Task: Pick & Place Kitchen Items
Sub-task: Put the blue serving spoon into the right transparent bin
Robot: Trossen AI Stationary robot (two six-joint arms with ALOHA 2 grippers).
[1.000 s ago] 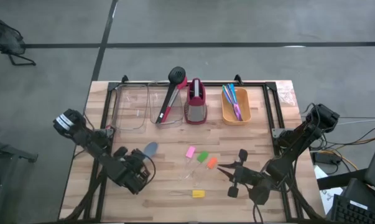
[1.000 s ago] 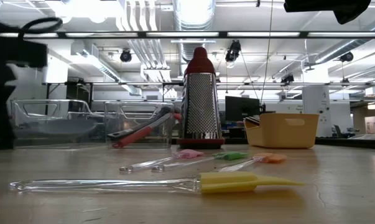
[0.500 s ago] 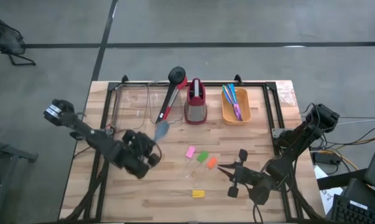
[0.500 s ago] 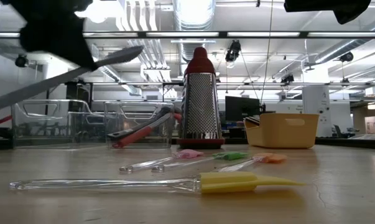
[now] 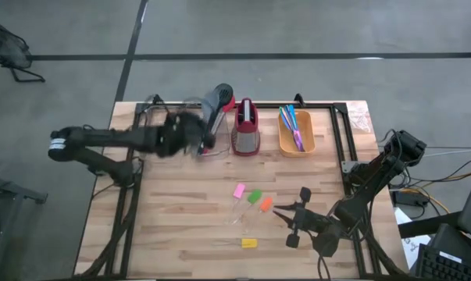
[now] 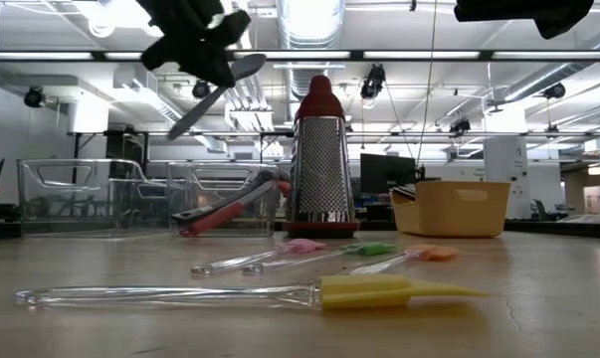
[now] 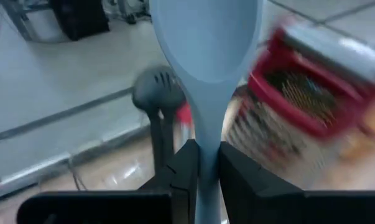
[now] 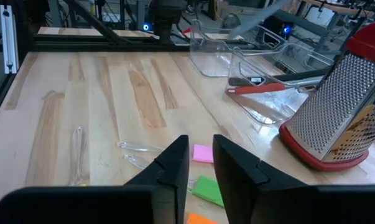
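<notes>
Grey-blue spoon (image 7: 203,56) clamped in the left gripper (image 7: 203,163), raised above the clear bins (image 6: 130,194) left of the grater (image 5: 246,129). Right gripper (image 8: 199,163), slightly parted, empty, near the orange spatula.
</notes>
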